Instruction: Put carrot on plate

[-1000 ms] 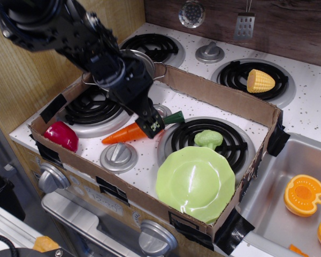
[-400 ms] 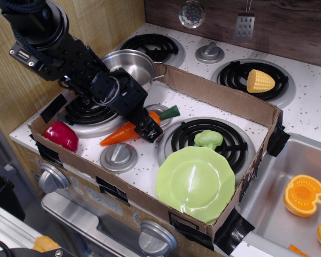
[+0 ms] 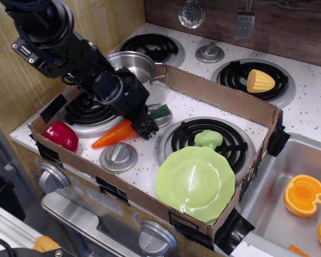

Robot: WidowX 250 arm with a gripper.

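Observation:
The orange carrot [image 3: 111,136] with its dark green top lies slanted between the left front burner and the middle burner, tip pointing down-left. My black gripper [image 3: 144,127] comes in from the upper left and is closed around the carrot's thick end, just below the green top. The light green scalloped plate [image 3: 195,184] lies at the front right of the cardboard box, to the right of and below the gripper, with nothing on it.
A cardboard box wall [image 3: 224,99] rings the front stove area. A green broccoli piece [image 3: 208,139] sits just behind the plate. A red pepper [image 3: 61,135] is at the left, a steel pot [image 3: 129,63] behind the arm, and a corn cob [image 3: 260,81] at the back right. An orange squash half [image 3: 304,195] is in the sink.
The gripper has lowered and the carrot has shifted slightly left, away from the plate. The carrot's green top has moved left and slightly up, and its tip now reaches further left.

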